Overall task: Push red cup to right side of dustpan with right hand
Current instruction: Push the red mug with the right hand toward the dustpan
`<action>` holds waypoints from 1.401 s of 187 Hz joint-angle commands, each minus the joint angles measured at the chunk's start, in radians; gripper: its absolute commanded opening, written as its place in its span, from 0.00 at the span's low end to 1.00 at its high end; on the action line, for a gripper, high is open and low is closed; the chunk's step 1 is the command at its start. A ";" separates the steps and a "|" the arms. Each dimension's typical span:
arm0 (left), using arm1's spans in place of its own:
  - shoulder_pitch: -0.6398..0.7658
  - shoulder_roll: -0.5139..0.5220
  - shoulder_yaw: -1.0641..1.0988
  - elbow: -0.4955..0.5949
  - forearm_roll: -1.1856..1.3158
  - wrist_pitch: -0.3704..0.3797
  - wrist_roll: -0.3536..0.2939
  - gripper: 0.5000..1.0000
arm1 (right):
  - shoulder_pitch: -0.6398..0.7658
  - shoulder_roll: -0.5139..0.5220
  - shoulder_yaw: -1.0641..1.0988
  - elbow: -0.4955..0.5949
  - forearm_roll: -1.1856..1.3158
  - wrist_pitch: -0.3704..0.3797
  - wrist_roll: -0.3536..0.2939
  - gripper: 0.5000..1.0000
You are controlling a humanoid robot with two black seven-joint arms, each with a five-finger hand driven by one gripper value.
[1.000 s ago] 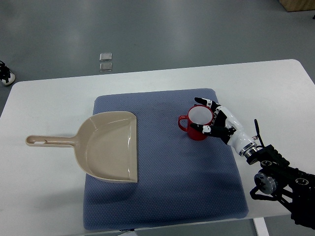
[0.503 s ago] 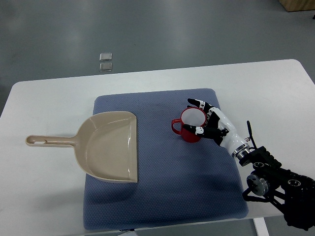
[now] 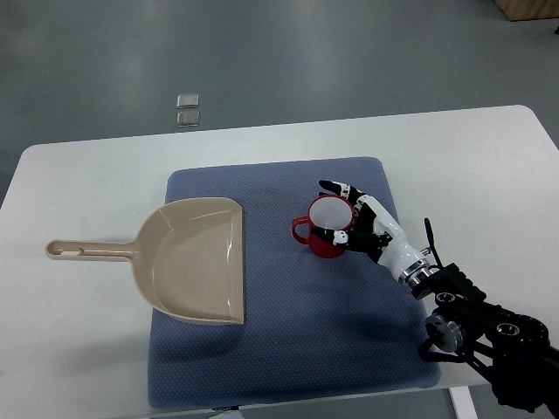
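A red cup (image 3: 322, 248) with a white inside stands upright on the blue mat (image 3: 288, 349), its handle pointing left toward the dustpan. The beige dustpan (image 3: 196, 257) lies on the mat's left part, its open mouth facing right and its long handle stretching left over the white table (image 3: 87, 175). A gap of mat separates cup and dustpan. My right hand (image 3: 342, 214) comes in from the lower right. Its fingers (image 3: 330, 187) are spread and lie against the cup's right side, one above the rim and one below. The left arm does not show.
The mat's right edge lies just behind my right hand. The right arm's black wrist and forearm (image 3: 480, 327) hang over the table's lower right corner. Two small clear squares (image 3: 188, 109) lie on the grey floor beyond the table.
My right hand has moved left across the mat, and the red cup has slid left with it, closing part of the gap to the dustpan. The dustpan has not moved.
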 commanded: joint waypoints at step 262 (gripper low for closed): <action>0.000 0.000 0.000 0.000 0.000 0.000 0.000 1.00 | 0.001 0.105 -0.056 -0.002 -0.080 -0.020 0.000 0.85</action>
